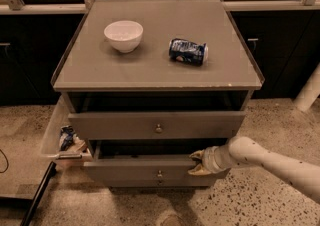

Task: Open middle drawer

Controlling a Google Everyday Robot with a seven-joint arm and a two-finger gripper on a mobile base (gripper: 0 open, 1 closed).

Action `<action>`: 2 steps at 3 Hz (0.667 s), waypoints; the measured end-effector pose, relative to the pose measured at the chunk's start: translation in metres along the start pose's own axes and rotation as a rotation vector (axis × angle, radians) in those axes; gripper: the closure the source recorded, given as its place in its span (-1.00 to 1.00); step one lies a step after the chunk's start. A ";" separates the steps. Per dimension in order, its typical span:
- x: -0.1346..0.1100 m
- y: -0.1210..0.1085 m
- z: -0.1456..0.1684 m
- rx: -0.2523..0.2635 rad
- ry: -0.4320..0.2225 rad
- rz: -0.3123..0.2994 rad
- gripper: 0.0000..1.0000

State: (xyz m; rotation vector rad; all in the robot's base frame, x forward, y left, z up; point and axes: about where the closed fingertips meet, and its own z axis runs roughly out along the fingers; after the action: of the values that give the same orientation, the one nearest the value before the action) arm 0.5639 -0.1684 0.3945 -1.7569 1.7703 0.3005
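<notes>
The grey cabinet (150, 70) has a stack of drawers. The middle drawer (130, 170) is the grey front with a small round knob (159, 173), below the upper front (115, 125). It stands pulled out a little, with a dark gap above it. My gripper (198, 163) comes in from the right on a white arm (270, 162). It sits at the right end of the middle drawer's front, at its top edge and to the right of the knob. The tray inside the drawer is hidden.
A white bowl (123, 35) and a blue can (187, 52) lying on its side are on the cabinet top. A clear bin (62, 137) with small items sticks out at the cabinet's left side. Speckled floor lies around the cabinet, and dark cabinets stand behind.
</notes>
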 end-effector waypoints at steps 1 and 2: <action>-0.002 0.002 -0.001 0.000 -0.001 -0.001 1.00; -0.002 0.002 -0.001 -0.001 -0.001 -0.001 0.63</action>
State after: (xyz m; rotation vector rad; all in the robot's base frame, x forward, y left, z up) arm 0.5617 -0.1673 0.3961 -1.7574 1.7693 0.3015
